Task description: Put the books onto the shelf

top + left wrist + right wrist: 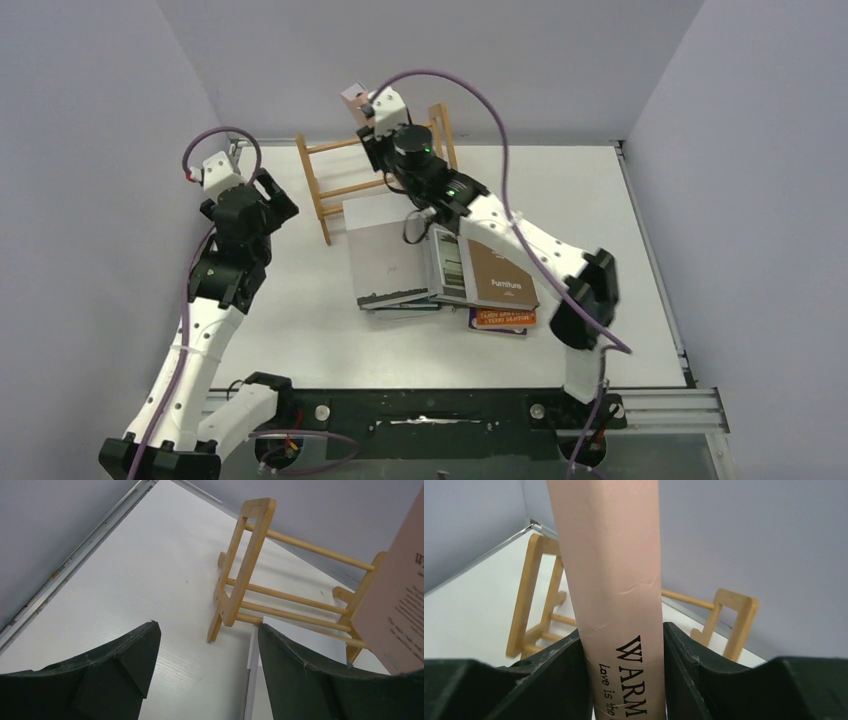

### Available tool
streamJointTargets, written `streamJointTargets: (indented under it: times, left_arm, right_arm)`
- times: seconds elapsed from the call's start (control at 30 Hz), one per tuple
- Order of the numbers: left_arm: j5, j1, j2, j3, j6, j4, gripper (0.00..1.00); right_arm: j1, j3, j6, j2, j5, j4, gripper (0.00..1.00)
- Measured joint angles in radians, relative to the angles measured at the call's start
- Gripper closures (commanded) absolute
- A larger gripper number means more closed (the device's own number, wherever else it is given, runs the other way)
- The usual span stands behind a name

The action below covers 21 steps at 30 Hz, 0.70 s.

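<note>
Nearest the arm bases, a thin orange paperback [503, 318] pokes out from under the stack. Only its near strip shows, and its lettering is too small to read. On it lies the brown "Furniture" book [497, 272], its far corner hidden under the right arm [520, 235]. Beside that, a pale book [447, 265] shows only a narrow band. The grey book [385, 250] lies flat and matte, with a dark teal book [402, 306] beneath it seen as a mere sliver. How many volumes the stack holds cannot be counted. All rest on the smooth white desk [300, 330].

Left of the stack, the left fingers [125, 655] stand wide apart with nothing between them, hovering above the desk and aimed at the shelf [247, 555]. The shelf is a light-wood rack of two ladder-like ends joined by thin round rails, standing near the desk's far edge.

Farthest off, the right fingers [559, 680] are clamped on the spine of the pink book [609, 555]. The book is held over the shelf, with a ladder end showing on either side of it. Its smooth cover bears a faint crease and the black letters "WARM"; the rest is cut off below. Whether it touches the rails is hidden.
</note>
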State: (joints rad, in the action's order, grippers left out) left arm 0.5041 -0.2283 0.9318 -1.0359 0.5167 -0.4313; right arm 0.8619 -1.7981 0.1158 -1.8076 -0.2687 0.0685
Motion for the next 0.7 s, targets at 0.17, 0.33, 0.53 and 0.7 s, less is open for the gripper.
streamJointTargets:
  times: [0.17,0.33,0.53,0.7]
  left_arm:
    - [-0.042,0.092,0.049,-0.011,-0.003,0.026,0.29]
    - [-0.133,0.217,0.066,-0.011,0.004,0.039,0.29]
    - [-0.191,0.256,0.066,-0.006,0.009,0.08,0.29]
    - [-0.212,0.257,0.065,0.011,0.015,0.097,0.29]
  right_arm:
    - [-0.005,-0.336,-0.018,-0.32,-0.043,-0.034,1.0]
    - [-0.014,-0.417,-0.088,-0.42,-0.065,-0.083,1.0]
    - [-0.032,-0.447,-0.197,-0.448,-0.063,-0.16,1.0]
    - [-0.039,-0.459,-0.272,-0.462,-0.052,-0.229,1.0]
